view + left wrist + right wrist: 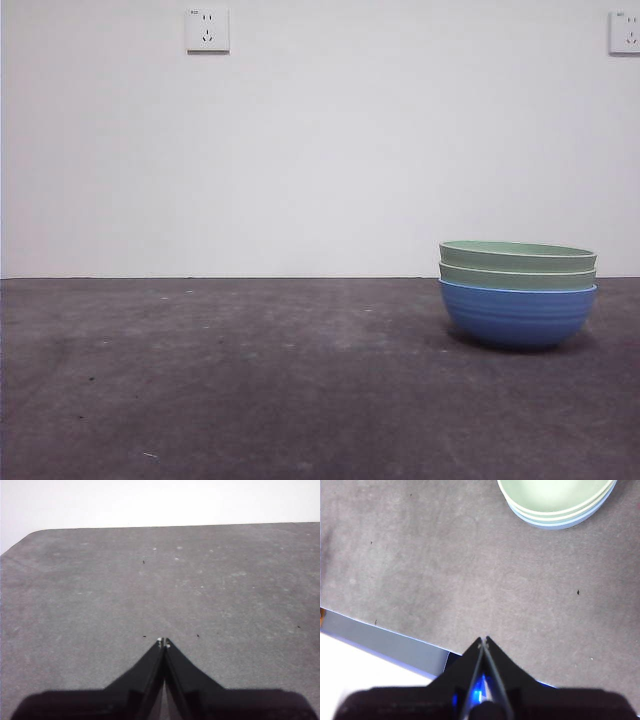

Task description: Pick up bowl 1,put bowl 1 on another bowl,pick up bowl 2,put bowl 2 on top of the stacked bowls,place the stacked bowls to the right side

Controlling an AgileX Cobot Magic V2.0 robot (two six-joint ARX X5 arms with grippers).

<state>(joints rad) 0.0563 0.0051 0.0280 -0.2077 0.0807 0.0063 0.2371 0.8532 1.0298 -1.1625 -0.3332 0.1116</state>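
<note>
The stacked bowls stand on the right of the table in the front view: the blue bowl point(517, 315) at the bottom, the darker green bowl 1 point(517, 275) nested in it, and the paler mint bowl 2 point(517, 254) on top. The right wrist view shows the stack from above, with the mint bowl point(555, 492) inside and the blue rim point(580, 520) around it. My right gripper point(483, 640) is shut and empty, well apart from the stack, over the table's edge. My left gripper point(163, 642) is shut and empty above bare table. Neither arm shows in the front view.
A dark grey table point(250, 380) stretches left of the stack before a white wall with two sockets point(207, 30). The right wrist view shows the table's edge point(385, 642) and a white floor beyond it.
</note>
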